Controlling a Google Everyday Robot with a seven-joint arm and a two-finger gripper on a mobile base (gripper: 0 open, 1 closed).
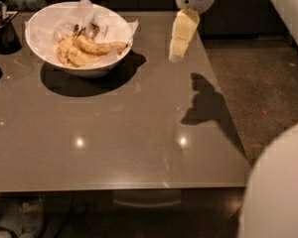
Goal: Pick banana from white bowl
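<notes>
The white bowl, lined with crinkled white paper, stands at the far left of the grey table. In it lie a few bananas. The long curved speckled banana lies on top, its dark stem toward the bowl's back. My gripper hangs from the white wrist above the table's far right part. It is to the right of the bowl, apart from it, with nothing seen in it.
A dark container of utensils stands left of the bowl at the table's edge. The table's right edge drops to a speckled floor. A white part of the robot's body fills the lower right corner.
</notes>
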